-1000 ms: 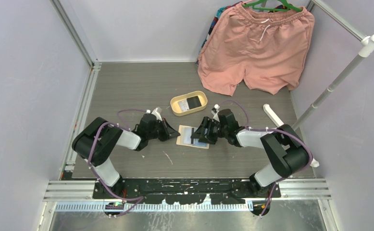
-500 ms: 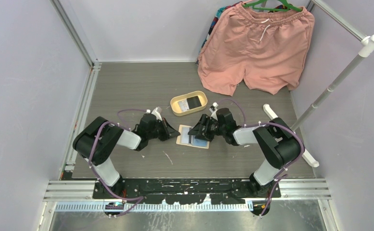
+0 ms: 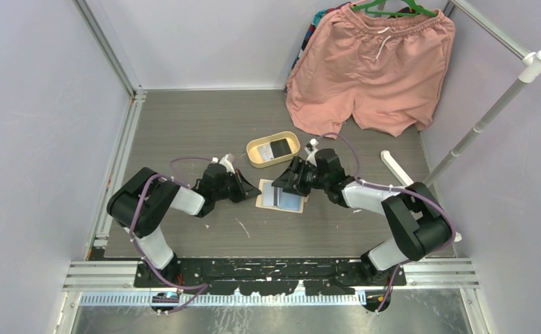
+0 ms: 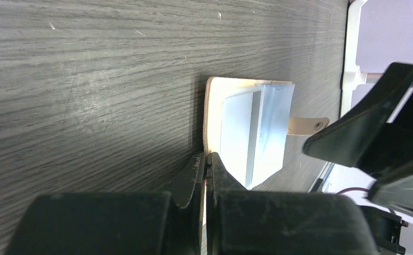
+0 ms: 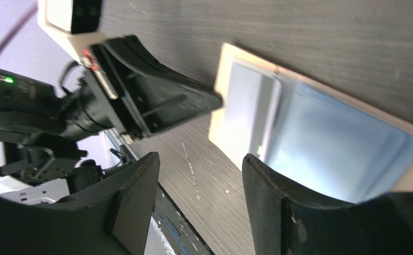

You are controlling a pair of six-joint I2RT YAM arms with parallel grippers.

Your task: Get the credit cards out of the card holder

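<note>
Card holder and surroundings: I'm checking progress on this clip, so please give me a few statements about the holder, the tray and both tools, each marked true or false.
1. The card holder lies opened out on the table. True.
2. The left tool is spread wide. False: it is shut, with its tip at the holder's edge.
3. The right tool stands open over the holder. True.
4. The oval tray is empty. False: a dark card lies in it.
</note>
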